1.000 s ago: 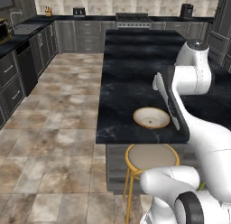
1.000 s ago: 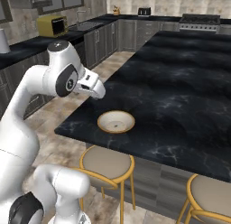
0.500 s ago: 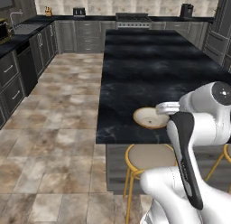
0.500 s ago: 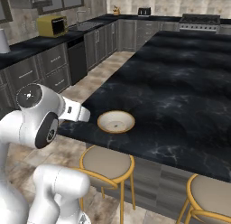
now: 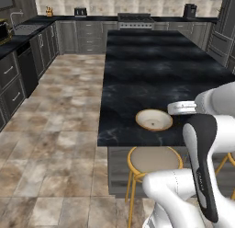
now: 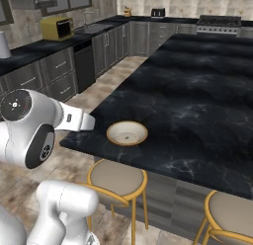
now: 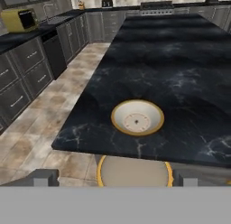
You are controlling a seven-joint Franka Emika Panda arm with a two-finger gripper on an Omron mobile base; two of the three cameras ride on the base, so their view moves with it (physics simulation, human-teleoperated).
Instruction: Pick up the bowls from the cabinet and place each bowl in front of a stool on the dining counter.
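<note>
1 of the 2 bowls is judged placed: the shallow cream bowl [image 5: 154,120] with the gold-orange rim is seen upright on the dining counter [image 5: 156,61], near its near edge and directly behind a stool [image 5: 154,159], whose tan seat is tucked just under that edge. In the right base view the same bowl [image 6: 127,133] is found near the counter's near-left corner, above the left stool [image 6: 117,179]; a 2nd stool [image 6: 230,214] is seen further right, and the counter [image 6: 207,91] in front of it is bare, so that place is judged still to be served. In the hand view the bowl [image 7: 137,118] is centred, with the stool seat [image 7: 134,171] just below the counter [image 7: 167,56] edge. The gripper [image 7: 115,178] is released: its fingertips [image 7: 45,177] are spread wide at the bottom of the hand view, nothing is held between them, and they are kept well apart from the bowl, on the near side of the counter edge. The deep cream-green bowl and the cabinet are not identified here, so whether that bowl is still on the shelf cannot be told. Remaining work, as judged: the 2nd bowl is to be fetched and set before the right stool. Roughly half is done.
</note>
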